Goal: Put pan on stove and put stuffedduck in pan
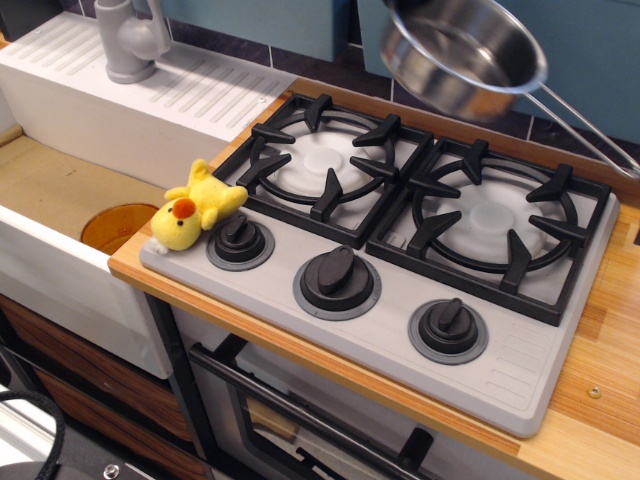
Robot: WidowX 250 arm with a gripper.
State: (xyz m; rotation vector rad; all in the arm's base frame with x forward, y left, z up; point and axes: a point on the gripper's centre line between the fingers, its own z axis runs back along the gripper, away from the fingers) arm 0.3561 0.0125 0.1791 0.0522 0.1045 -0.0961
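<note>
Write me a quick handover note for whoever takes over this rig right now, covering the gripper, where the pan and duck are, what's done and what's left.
Gripper: out of view above the top edge of the picture, so its state cannot be seen.
Pan: up in the air, tilted, above the back of the stove, between the two burners; its wire handle points right. It touches no grate.
Stuffedduck: lying at the stove's front left corner, beside the left knob.
Done: nothing is finished; both burners are bare.
Left: set the pan down on a burner, then pick up the stuffedduck and put it in the pan.
</note>
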